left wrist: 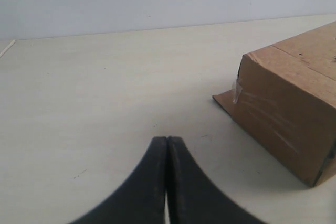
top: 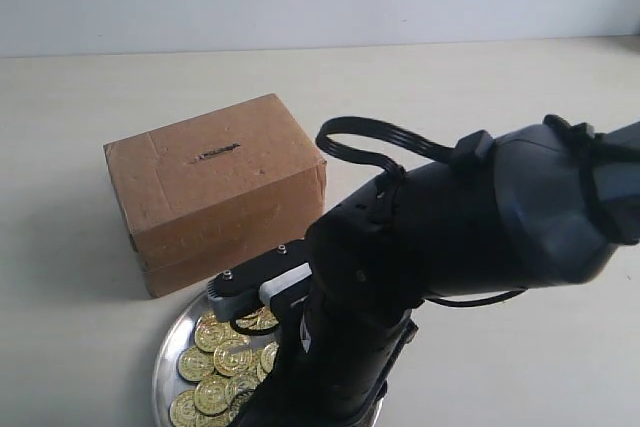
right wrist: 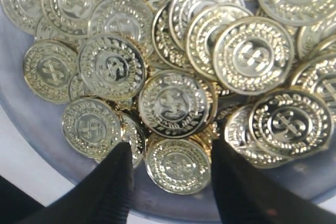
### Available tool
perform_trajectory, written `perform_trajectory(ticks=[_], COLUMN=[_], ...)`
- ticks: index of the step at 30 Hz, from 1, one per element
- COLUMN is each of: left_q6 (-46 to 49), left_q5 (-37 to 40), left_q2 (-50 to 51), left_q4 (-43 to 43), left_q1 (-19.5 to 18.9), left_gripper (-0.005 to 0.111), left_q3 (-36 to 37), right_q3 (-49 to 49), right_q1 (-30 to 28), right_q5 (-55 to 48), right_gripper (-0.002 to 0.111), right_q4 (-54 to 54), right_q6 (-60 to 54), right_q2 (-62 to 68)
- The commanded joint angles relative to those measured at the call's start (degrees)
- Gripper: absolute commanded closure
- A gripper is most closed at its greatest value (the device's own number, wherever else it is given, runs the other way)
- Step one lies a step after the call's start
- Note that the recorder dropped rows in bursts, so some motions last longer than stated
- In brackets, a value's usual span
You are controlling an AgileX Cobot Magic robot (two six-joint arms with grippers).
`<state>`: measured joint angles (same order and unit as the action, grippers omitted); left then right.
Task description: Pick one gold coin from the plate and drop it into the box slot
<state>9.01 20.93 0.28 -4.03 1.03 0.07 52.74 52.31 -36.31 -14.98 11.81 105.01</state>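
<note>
Coins (right wrist: 173, 103), gold and embossed with wreaths, lie heaped in the shiny round metal plate (right wrist: 37, 129) directly beneath the right gripper (right wrist: 170, 153), whose black jaws stand apart (one coin lies between the tips). Just beyond it sits the brown cardboard box (top: 215, 187), with the dark slot (top: 218, 152) in its top face. The bulky right arm (top: 450, 237) hides much of the plate. The left gripper (left wrist: 167, 148) is closed and empty, off to the left of the box.

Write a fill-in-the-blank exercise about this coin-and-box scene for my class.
Over the gold coins, the right gripper holds its fingers ____.
The left gripper has its fingers ____.
The box slot is cut in the ____ face of the box.
The coins lie on a round silver ____.
Missing words: open; shut; top; plate.
</note>
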Motion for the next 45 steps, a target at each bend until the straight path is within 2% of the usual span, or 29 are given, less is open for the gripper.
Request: perform_trajectory(ticks=[1, 10, 16, 23, 31, 45], left_q6=[-0.5, -0.5, -0.5, -0.5, -0.5, -0.5], left_q5=[-0.5, -0.5, -0.5, -0.5, -0.5, -0.5], left_q2=[-0.3, -0.3, -0.3, -0.3, -0.3, -0.3], left_q4=[-0.5, -0.5, -0.5, -0.5, -0.5, -0.5], left_q1=[0.4, 0.4, 0.4, 0.4, 0.4, 0.4], left_gripper=[0.107, 0.107, 0.107, 0.107, 0.107, 0.107], left_q3=[-0.1, -0.1, -0.1, -0.1, -0.1, -0.1], right_q3=[0.3, 0.2, 0.2, 0.2, 0.2, 0.3], right_q1=[1.0, 2.3, 2.3, 2.2, -1.7, -3.5], right_q5=[1.5, 1.2, 1.1, 6.1, 12.3, 12.0], right_gripper=[0.062, 0.062, 0.062, 0.062, 0.062, 0.062], right_q4=[1.1, 2.7, 7.7, 11.1, 11.0, 7.8], right_q6=[0.0, -0.2, -0.2, -8.1, -6.6, -5.1], right_q2=[-0.1, -0.1, -0.1, -1.8, -1.7, 1.8])
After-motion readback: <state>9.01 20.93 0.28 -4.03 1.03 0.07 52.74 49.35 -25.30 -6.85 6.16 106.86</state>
